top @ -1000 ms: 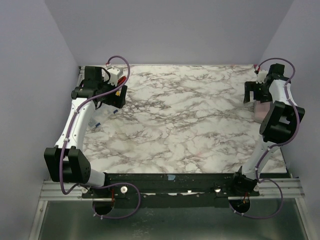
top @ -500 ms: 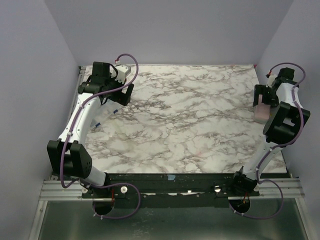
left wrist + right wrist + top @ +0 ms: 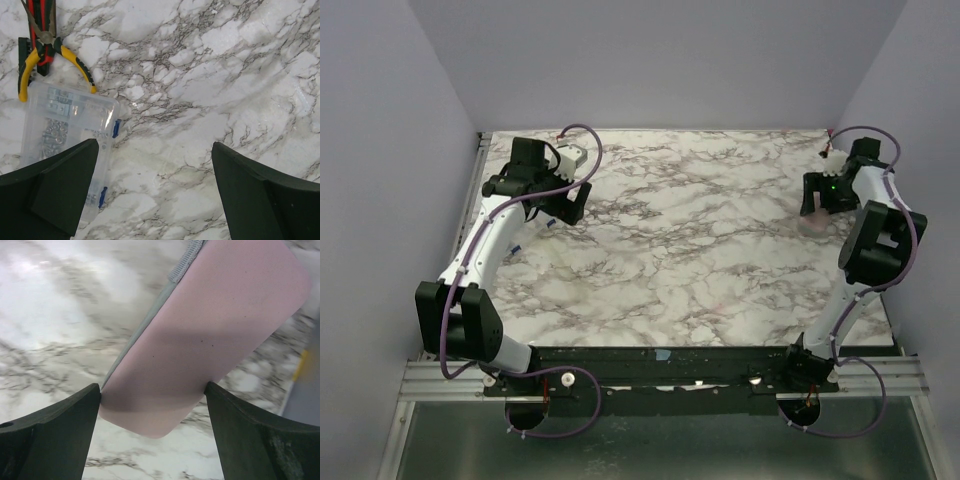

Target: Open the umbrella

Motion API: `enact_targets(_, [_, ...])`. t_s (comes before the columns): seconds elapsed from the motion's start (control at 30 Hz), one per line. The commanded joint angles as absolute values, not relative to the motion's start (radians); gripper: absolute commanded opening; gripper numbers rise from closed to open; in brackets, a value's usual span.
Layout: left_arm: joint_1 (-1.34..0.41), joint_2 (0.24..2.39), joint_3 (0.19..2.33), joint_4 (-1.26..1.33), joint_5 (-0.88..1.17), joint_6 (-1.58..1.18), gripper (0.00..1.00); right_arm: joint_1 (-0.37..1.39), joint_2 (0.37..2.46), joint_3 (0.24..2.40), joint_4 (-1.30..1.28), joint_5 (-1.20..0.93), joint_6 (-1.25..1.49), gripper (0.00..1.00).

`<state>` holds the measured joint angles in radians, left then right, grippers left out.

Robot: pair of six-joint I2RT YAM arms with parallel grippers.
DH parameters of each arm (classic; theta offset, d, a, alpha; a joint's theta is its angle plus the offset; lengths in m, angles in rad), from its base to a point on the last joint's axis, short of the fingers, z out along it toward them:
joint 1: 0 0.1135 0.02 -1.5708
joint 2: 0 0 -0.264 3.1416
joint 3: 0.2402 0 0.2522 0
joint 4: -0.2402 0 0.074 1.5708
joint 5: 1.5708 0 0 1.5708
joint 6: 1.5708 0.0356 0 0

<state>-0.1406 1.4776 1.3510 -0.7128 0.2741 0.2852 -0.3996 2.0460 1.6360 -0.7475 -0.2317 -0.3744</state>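
— What has changed since the last look?
— The right gripper [image 3: 815, 197] has swung inward from the table's right edge, and the umbrella [image 3: 816, 226] has come with it. The left gripper [image 3: 563, 205] has edged a little toward the middle.

— Count, near to far.
— Two arm bases on the near rail. One marble table [image 3: 690, 260]. Two grippers, both over the far half, one on each side. One umbrella, far right, compact and not opened out. In the left wrist view, one clear plastic box [image 3: 65, 125] with blue latches sits nearest. One pair of black-and-yellow pliers [image 3: 37, 45] lies beyond it, handle tips at the box's far edge.

— Left side?
— The jaws are spread wide with only bare marble between them. The box lies partly under the left finger [image 3: 55, 190].

— The umbrella against the right fingers?
— Its pale pink body fills the whole gap. The right fingers [image 3: 50, 435] each touch one long side, so they are clamped on it. The rounded end points toward the camera and a grey woven strap [image 3: 186, 260] sits at the far end.
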Motion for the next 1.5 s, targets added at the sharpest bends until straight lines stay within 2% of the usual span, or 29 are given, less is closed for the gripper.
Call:
enact_targets(0.0, [-0.143, 1.421, 1.279, -0.670, 0.342, 0.287, 0.99, -0.238, 2.021, 1.504, -0.797, -0.345, -0.432, 0.85])
enact_targets(0.13, [-0.143, 1.421, 1.254, -0.676, 0.347, 0.255, 0.99, -0.108, 1.992, 1.409, -0.755, -0.326, -0.452, 0.82])
enact_targets(0.33, [-0.143, 1.383, 1.213, -0.676, 0.392, 0.220, 0.99, 0.124, 1.880, 1.265, -0.733, -0.425, -0.463, 0.79])
enact_targets(0.47, [-0.143, 1.373, 1.212, -0.690, 0.433, 0.198, 0.99, 0.267, 1.761, 1.142, -0.732, -0.427, -0.607, 0.85])
enact_targets(0.63, [-0.143, 1.349, 1.195, -0.661, 0.506, 0.185, 0.98, 0.268, 1.600, 1.108, -0.713, -0.354, -0.746, 0.93])
enact_targets(0.77, [-0.144, 1.291, 1.100, -0.555, 0.626, 0.255, 0.98, 0.268, 1.508, 1.106, -0.690, -0.289, -0.748, 0.96])
enact_targets(0.9, [-0.192, 1.203, 0.964, -0.375, 0.677, 0.403, 0.99, 0.251, 1.511, 1.094, -0.709, -0.239, -0.744, 0.96])
enact_targets(1.03, [-0.279, 1.216, 0.916, -0.277, 0.647, 0.500, 0.98, 0.247, 1.503, 1.133, -0.776, -0.382, -0.699, 0.96])
enact_targets(1.17, [-0.305, 1.260, 0.906, -0.159, 0.638, 0.407, 0.98, 0.258, 1.537, 1.150, -0.719, -0.421, -0.589, 0.99])
enact_targets(1.3, [-0.320, 1.253, 0.844, -0.031, 0.601, 0.314, 0.98, 0.300, 1.598, 1.150, -0.646, -0.363, -0.476, 1.00])
enact_targets(1.47, [-0.329, 1.200, 0.775, 0.066, 0.552, 0.273, 0.97, 0.337, 1.628, 1.079, -0.540, -0.269, -0.478, 0.99])
